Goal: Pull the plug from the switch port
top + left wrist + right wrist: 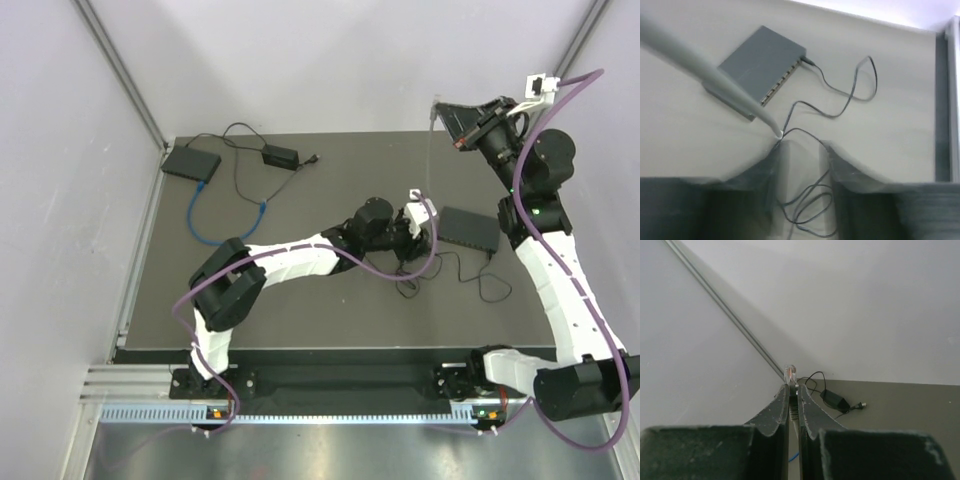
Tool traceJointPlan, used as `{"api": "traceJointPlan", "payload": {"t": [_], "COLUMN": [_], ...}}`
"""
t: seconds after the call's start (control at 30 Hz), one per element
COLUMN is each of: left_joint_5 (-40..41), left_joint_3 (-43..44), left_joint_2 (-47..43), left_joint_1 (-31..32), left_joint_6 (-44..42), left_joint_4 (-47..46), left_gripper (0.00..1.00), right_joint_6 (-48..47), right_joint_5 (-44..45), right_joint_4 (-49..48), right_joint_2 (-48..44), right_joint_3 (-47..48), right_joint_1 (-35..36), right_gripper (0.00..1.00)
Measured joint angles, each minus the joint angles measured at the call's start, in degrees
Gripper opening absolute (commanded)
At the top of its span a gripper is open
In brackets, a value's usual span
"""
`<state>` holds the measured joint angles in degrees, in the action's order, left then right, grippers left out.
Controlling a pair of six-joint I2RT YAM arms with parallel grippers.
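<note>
one clear plug [790, 373] in right gripper [794, 386], well apart from grey switch [472, 229]

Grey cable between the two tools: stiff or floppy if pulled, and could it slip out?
Likely flexible but slightly springy: the grey cable runs almost straight from the right tool towards the left tool, perhaps only from tension. Probably light, being thin. Slipping seems possible: the right tool pinches it just below the clear plug, though that plug might catch.
</note>
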<state>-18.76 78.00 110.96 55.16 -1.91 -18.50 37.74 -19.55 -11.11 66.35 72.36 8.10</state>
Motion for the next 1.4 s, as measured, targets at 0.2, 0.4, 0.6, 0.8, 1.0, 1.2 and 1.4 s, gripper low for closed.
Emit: {"api": "traceJointPlan", "payload": {"t": [0.2, 0.4, 0.6, 0.8, 1.0, 1.2, 1.4], "left_joint_5": [-4.44, -6.36, -6.56, -8.00, -10.25, -7.19, -4.85], "left_joint_3": [0.15, -0.11, -0.46, -1.20, -0.83, -0.83, -0.83], "left_joint_2": [5.42, 7.82, 7.82, 9.09, 13.11, 14.16, 13.55], "left_joint_1": [-0.74, -3.17, -3.34, -3.26, -3.26, -3.26, -3.23], "left_joint_6": [-3.39, -7.10, -10.25, -11.54, -11.54, -10.49, -9.11], "left_joint_4": [1.11, 3.02, 0.96, -3.41, -4.15, -5.55, -5.51], "left_gripper": [0.62, 0.65, 0.66, 0.59, 0.29, 0.00, 0.00], "right_joint_6": [0.92, 1.99, 5.90, 8.07, 9.33, 10.10, 9.11], "right_joint_5": [0.00, -0.24, -2.38, -3.80, -4.33, -4.57, -4.59], "right_joint_4": [2.80, 4.83, 3.87, 3.85, 3.65, 3.43, 3.45], "right_joint_2": [-1.16, -3.13, -4.02, -3.96, -3.96, -3.96, -3.98], "right_joint_3": [2.91, 8.61, 9.01, 9.01, 9.03, 9.03, 9.01], "right_joint_1": [-0.02, -0.26, -1.05, -1.16, -1.60, -2.01, -2.29], "right_gripper": [0.00, 0.00, 0.00, 0.00, 0.00, 0.00, 0.00]}}
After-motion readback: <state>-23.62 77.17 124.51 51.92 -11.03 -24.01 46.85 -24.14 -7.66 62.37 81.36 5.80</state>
